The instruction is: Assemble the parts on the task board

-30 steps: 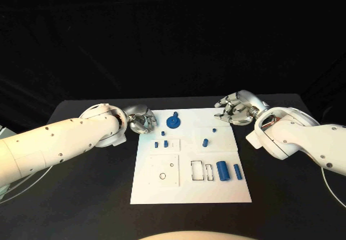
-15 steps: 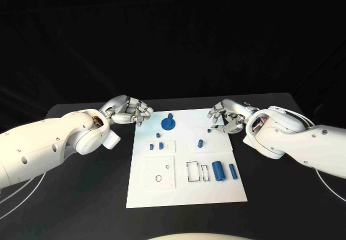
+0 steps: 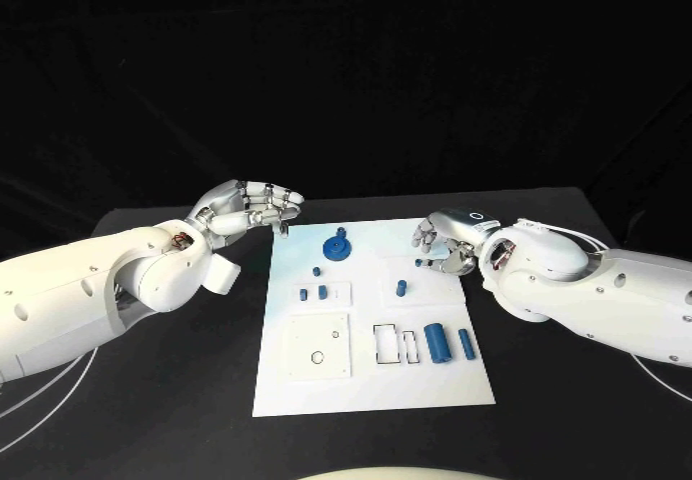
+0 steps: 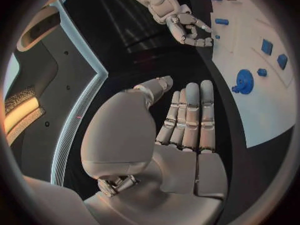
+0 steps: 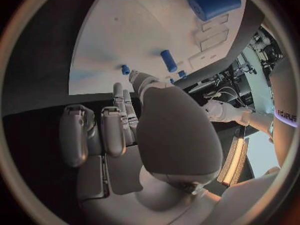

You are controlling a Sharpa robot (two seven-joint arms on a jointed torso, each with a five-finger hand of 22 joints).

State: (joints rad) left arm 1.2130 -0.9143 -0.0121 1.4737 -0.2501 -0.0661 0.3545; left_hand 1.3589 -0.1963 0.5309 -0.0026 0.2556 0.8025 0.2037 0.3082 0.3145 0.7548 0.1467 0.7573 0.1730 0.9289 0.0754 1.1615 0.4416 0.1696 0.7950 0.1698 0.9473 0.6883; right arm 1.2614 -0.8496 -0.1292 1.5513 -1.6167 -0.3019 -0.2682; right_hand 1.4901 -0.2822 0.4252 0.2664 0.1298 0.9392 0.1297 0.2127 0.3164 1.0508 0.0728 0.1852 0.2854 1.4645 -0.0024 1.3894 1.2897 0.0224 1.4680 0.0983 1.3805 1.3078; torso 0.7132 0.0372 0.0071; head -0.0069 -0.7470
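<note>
Assembly looks barely begun. Task board (image 3: 433,395) lies between both hands, blue parts still loose on it: gear (image 3: 338,248) just beside left hand (image 3: 254,210), small peg (image 3: 421,263) at right hand (image 3: 444,242). Both hands empty, fingers curled, partly open.

White task board (image 3: 433,380), rectangular, flat on the black surface (image 3: 577,400), long side running away from the robot. Round blue gear-like part (image 3: 336,247) near the far end, a small knob rising from it. Tiny blue peg (image 3: 316,270) just nearer. Two small blue blocks (image 3: 313,293) side by side toward the left edge. Short blue piece (image 3: 401,288) standing right of centre, another tiny one (image 3: 421,263) beyond it, possibly touching nothing. Thick blue cylinder (image 3: 436,341) and thinner blue rod (image 3: 464,342) lying parallel near the right edge, beside outlined rectangular recesses (image 3: 388,342). Square outlined plate area (image 3: 319,347) lower left.
</note>
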